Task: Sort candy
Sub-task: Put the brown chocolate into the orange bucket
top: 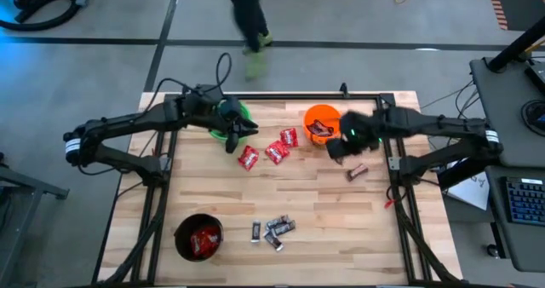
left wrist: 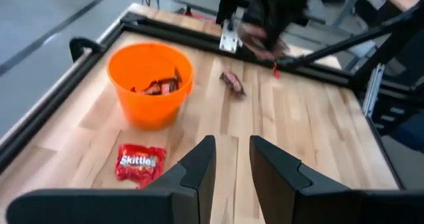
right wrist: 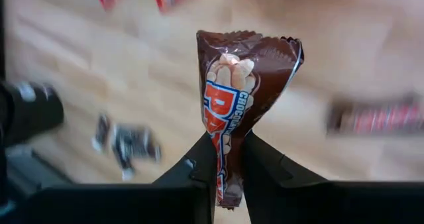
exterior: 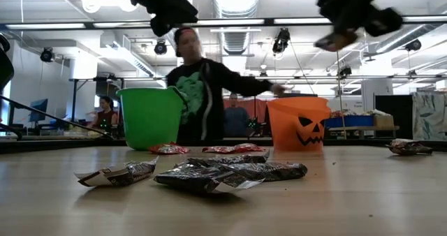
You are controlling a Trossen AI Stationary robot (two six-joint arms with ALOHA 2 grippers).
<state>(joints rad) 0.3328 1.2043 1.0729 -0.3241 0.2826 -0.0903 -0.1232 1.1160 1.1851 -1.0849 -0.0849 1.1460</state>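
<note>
**Carrying a brown bar toward the orange bucket**

Hovering beside the green bucket [top: 228,118] at the far left: left gripper [top: 236,136], fingers a narrow way apart, nothing between them. Scattered mid-table just right of it: three red packets [top: 269,149]. Nearer the front: black bucket [top: 198,237] with red packets inside, then a cluster of black-silver bars [top: 272,230]. Further right, at the far edge: orange bucket [top: 321,123], already holding brown bars. Raised just beside that bucket: right gripper [right wrist: 228,159], pinched tight on a brown bar [right wrist: 237,91], wrapper standing up out of the fingers. Lying apart on the wood further right: one more brown bar [top: 357,171].

Likely step: delivery of the held bar. Next needed: centring over the orange rim, then releasing so the bar drops inside.
</note>
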